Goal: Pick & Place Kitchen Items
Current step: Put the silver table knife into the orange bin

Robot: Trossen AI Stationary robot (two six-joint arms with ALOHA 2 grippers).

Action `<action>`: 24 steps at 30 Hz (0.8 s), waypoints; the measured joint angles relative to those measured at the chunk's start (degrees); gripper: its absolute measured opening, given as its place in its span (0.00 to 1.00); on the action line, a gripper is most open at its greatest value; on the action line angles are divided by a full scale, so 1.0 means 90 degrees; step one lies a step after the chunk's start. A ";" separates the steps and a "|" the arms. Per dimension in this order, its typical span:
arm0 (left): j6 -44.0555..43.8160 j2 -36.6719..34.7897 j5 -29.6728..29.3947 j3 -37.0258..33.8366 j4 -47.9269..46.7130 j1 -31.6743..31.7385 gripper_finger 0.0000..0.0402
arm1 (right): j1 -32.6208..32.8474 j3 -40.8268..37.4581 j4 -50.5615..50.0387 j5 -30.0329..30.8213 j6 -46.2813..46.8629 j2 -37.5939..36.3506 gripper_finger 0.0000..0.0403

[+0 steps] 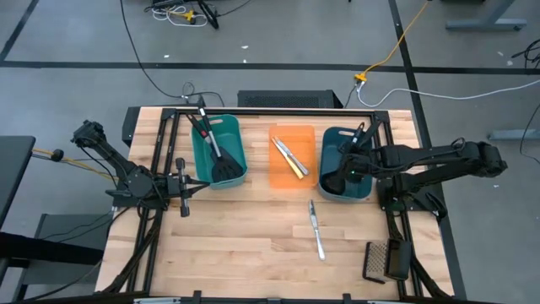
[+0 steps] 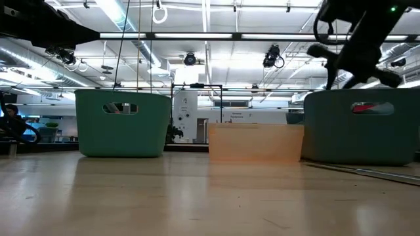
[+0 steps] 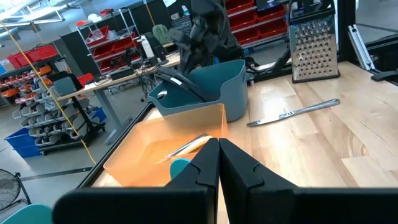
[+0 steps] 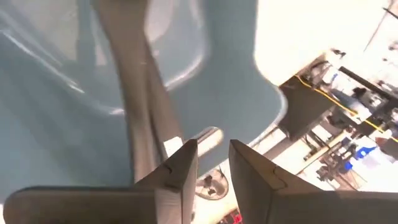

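Observation:
Two black spatulas (image 1: 213,145) stand slanted in the left teal tub (image 1: 234,127), leaning on its wall. Yellow and silver knives (image 1: 289,157) lie in the orange tray (image 1: 291,180). Black ladles (image 1: 337,169) lie in the right teal tub (image 1: 331,139). Their grey handles (image 4: 134,118) show below my right gripper (image 4: 213,149), which hangs open above that tub (image 4: 217,74) with nothing between its fingers. One silver knife (image 1: 315,228) lies flat on the table. My left gripper (image 3: 219,155) waits shut near the table's left edge (image 1: 181,187).
A dark mesh grater (image 1: 384,260) lies at the near right corner and shows upright in the left wrist view (image 3: 314,46). The three containers stand in a row at the far side. Bare wood (image 1: 245,245) lies nearer than them.

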 joint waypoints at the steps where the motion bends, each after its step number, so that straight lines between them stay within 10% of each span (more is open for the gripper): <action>1: 0.0000 0.0000 0.0000 0.0000 0.0000 0.0000 0.03 | -0.0001 0.0083 -0.0012 0.0028 0.0006 0.0000 0.25; 24: 0.0070 0.0000 0.0022 0.0000 0.0342 -0.0002 0.03 | 0.0109 0.1517 0.2173 -0.2122 0.5190 -0.3854 0.01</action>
